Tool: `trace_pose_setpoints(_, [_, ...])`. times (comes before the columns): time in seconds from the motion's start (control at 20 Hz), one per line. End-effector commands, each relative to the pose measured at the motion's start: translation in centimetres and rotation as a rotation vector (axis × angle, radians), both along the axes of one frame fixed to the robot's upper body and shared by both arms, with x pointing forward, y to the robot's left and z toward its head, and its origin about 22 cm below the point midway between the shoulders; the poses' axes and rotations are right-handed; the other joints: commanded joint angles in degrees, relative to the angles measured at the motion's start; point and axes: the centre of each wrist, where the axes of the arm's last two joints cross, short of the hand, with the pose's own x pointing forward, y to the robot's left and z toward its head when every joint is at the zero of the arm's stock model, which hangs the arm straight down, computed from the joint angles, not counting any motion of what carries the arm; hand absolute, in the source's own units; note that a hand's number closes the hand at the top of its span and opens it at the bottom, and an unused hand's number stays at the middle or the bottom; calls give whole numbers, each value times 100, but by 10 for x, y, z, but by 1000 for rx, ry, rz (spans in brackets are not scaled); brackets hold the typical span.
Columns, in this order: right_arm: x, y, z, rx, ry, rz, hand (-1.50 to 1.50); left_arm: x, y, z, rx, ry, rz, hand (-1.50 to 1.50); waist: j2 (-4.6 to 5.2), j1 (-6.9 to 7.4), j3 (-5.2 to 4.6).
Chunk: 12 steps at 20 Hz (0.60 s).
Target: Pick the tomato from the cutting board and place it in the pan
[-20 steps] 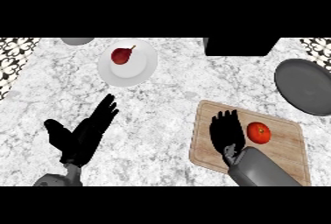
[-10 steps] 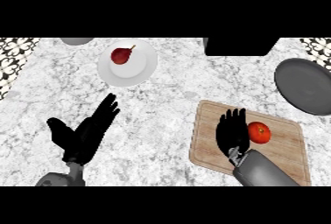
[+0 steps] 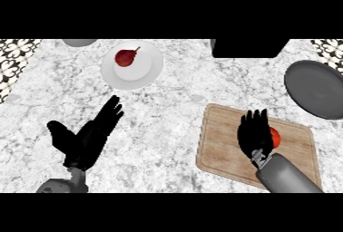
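Single head view; steeply down onto counter (image 3: 174, 113)

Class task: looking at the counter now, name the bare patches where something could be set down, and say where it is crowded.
Bare counter lies between the left hand and the cutting board, and between the plate and the pan. The board is crowded: the right hand sits against the tomato.

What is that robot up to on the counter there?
It is going for the tomato on the wooden cutting board. Its right hand is over the board, fingers straight, right beside the tomato and partly hiding it, but not holding it yet. The dark pan, where the tomato should go, waits at the counter's right edge. The left hand rests open at the left.
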Motion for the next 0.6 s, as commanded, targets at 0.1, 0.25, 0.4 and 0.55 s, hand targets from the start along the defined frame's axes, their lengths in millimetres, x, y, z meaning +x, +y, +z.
trace_pose_setpoints(0.1, [-5,-23,4,-15,-9,14,-150,7,26,9,0,-11,6,0,-4,-18,-1])
trace_pose_setpoints(0.25, [1,-29,0,20,-14,49,150,7,6,4,-8,1,-14,0,-1,-12,0])
trace_pose_setpoints(0.4, [-1,-36,-24,-15,-44,156,150,5,2,-15,-16,-2,-18,0,10,5,0])
trace_pose_setpoints(0.55, [13,-42,-15,-43,-23,208,150,12,5,-4,-9,3,10,0,6,3,0])
